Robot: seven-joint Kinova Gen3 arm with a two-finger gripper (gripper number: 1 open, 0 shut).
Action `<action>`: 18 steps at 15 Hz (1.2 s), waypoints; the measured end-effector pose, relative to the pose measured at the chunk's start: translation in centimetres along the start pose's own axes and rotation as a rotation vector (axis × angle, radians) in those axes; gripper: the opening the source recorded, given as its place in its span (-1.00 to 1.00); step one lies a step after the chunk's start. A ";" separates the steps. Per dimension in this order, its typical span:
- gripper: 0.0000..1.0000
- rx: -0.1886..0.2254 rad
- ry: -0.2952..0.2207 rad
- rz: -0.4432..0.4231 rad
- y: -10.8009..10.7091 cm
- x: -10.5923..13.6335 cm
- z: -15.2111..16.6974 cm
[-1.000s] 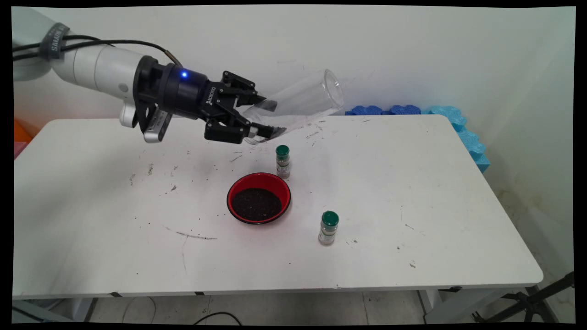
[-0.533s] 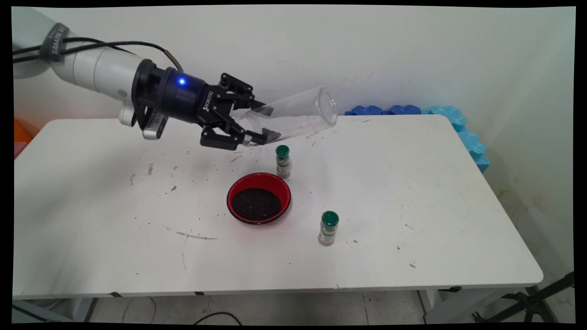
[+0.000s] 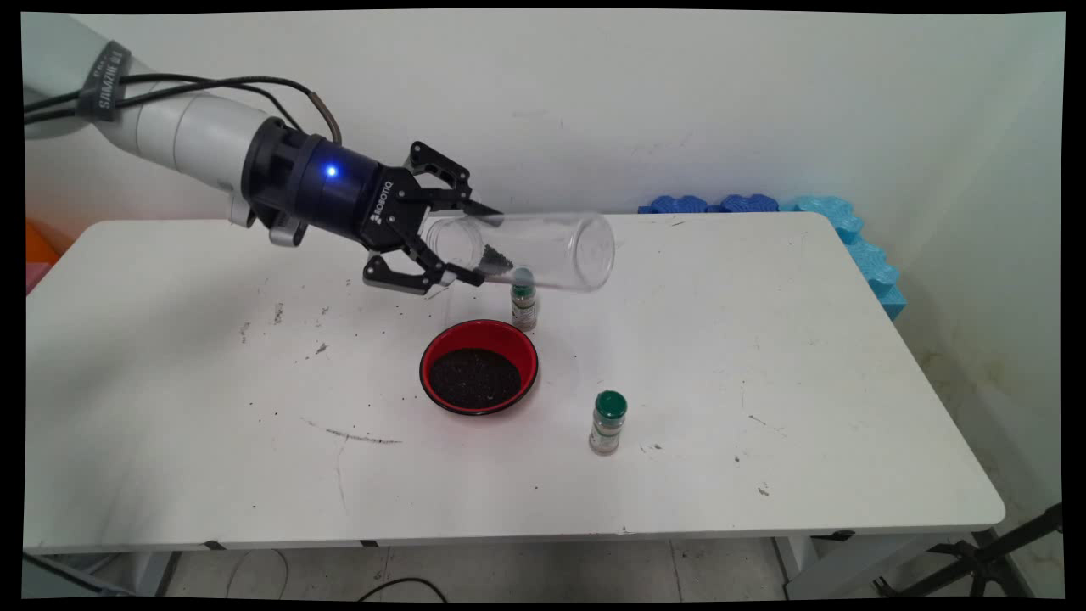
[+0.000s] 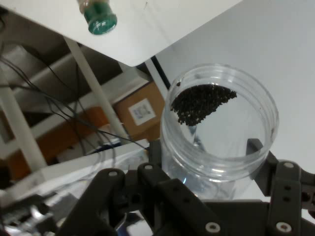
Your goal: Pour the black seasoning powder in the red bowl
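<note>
Above the white bench point(image 3: 764, 356), jaws of the black two-finger gripper point(image 3: 477, 241) clench a clear cylindrical glass jar point(image 3: 526, 251) lying level, dark grains point(image 4: 201, 102) inside, over a green-capped spice bottle point(image 3: 523, 299) beside a red bowl point(image 3: 478, 367).

Main view: bright, even, diffuse light; table point(image 3: 764, 356) near-white, faint soft shadows under arm and beside red bowl point(image 3: 478, 367); picture borders bowed by lens. Blue indicator lamp glows on wrist. Clear cylinder point(image 3: 526, 252) shows pale highlights along wall. Hand view: cylinder rim point(image 4: 219, 125) and dark granules point(image 4: 199, 102) sharp; background beneath table dim, softly blurred; gripper linkage point(image 4: 197, 206) dark, low contrast
</note>
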 end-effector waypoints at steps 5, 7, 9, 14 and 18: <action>-1.00 0.049 0.001 0.268 0.3 -0.5 0.5; -1.00 0.066 0.002 0.378 0.6 -0.7 0.7; -1.00 0.081 0.005 0.490 0.9 -0.9 0.9; -1.00 0.110 0.015 0.747 2.1 -1.6 1.3; -1.00 0.132 0.022 0.967 3.3 -2.3 1.5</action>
